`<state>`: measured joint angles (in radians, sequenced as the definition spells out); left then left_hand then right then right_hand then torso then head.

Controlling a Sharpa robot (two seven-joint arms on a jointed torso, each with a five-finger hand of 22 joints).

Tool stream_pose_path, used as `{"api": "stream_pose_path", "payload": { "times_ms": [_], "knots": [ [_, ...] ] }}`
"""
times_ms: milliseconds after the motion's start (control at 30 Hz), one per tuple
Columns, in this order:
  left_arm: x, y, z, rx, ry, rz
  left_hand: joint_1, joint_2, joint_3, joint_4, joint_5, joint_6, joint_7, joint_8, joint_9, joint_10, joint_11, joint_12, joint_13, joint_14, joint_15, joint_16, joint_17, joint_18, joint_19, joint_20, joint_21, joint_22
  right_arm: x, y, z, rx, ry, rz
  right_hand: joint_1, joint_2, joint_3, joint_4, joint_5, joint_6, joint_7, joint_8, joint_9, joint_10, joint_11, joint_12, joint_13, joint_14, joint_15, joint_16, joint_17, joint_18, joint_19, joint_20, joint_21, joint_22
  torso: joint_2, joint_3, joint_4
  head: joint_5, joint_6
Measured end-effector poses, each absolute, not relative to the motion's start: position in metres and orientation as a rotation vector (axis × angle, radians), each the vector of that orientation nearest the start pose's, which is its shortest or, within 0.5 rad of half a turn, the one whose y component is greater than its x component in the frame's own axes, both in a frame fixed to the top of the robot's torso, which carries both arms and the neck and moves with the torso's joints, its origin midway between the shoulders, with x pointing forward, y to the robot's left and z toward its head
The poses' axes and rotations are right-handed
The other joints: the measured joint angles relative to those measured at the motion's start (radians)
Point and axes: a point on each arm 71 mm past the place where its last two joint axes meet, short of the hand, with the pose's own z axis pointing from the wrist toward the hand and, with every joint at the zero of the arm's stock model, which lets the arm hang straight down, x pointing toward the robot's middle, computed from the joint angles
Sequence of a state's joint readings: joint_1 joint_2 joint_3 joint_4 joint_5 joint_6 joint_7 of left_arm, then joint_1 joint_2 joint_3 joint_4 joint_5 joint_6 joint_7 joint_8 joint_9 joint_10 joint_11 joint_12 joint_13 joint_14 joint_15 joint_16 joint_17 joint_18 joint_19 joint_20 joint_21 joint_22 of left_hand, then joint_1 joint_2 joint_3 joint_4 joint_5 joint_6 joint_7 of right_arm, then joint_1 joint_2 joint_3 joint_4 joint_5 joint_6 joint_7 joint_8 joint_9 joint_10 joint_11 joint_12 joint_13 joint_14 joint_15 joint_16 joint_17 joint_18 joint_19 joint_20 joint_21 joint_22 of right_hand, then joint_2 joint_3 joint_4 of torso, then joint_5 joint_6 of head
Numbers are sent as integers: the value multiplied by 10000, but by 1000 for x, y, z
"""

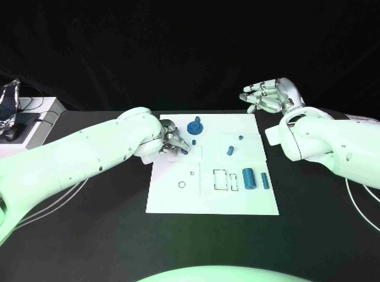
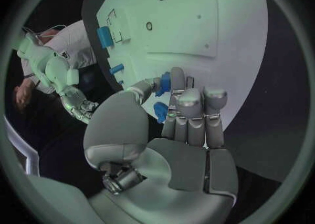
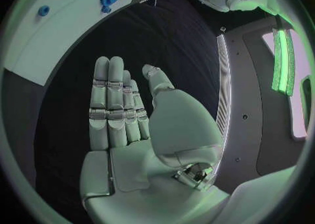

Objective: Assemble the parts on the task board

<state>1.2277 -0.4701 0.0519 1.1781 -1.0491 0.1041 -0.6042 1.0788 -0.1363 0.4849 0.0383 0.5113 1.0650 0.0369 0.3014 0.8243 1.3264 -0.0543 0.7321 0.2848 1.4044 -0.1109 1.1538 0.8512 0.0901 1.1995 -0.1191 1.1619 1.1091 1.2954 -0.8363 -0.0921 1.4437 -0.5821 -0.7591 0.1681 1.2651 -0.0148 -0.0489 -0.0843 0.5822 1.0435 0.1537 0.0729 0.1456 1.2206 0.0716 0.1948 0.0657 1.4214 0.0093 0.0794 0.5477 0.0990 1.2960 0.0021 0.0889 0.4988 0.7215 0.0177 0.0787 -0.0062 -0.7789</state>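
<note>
We find no readable text, labels, brands or numbers anywhere; the task board [image 1: 211,194] carries only outlined shapes, no lettering.

Scene dimly lit against black surroundings, task board [image 1: 211,194] brightly lit from above, soft shadows cast beneath the arms, straight edges bent by fisheye in wrist views, circle rims darkened.

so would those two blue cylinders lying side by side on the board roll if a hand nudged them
Probably: the two blue cylinders lie on their round sides on the flat task board, with nothing visibly blocking them. They look small, stiff and smooth, so fingers might slip.
</note>
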Motion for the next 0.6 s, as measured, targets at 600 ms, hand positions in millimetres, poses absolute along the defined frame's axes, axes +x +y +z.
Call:
{"api": "stream_pose_path", "payload": {
  "times_ms": [600],
  "knots": [
    [542,124,-201,-2650,22446,-4104,455,-455,-238,-238,-2,101,27,-90,6,52,-86,113,-54,13,12,137,176,0,52,49,0,219,516,-249,-144,6788,12694,9045,54,-54,-31,31,1,-76,75,0,-28,33,34,-208,1,-84,86,79,-567,0,-122,17,465,-1213,-1,-3,9,25,-53]
  ]
}}
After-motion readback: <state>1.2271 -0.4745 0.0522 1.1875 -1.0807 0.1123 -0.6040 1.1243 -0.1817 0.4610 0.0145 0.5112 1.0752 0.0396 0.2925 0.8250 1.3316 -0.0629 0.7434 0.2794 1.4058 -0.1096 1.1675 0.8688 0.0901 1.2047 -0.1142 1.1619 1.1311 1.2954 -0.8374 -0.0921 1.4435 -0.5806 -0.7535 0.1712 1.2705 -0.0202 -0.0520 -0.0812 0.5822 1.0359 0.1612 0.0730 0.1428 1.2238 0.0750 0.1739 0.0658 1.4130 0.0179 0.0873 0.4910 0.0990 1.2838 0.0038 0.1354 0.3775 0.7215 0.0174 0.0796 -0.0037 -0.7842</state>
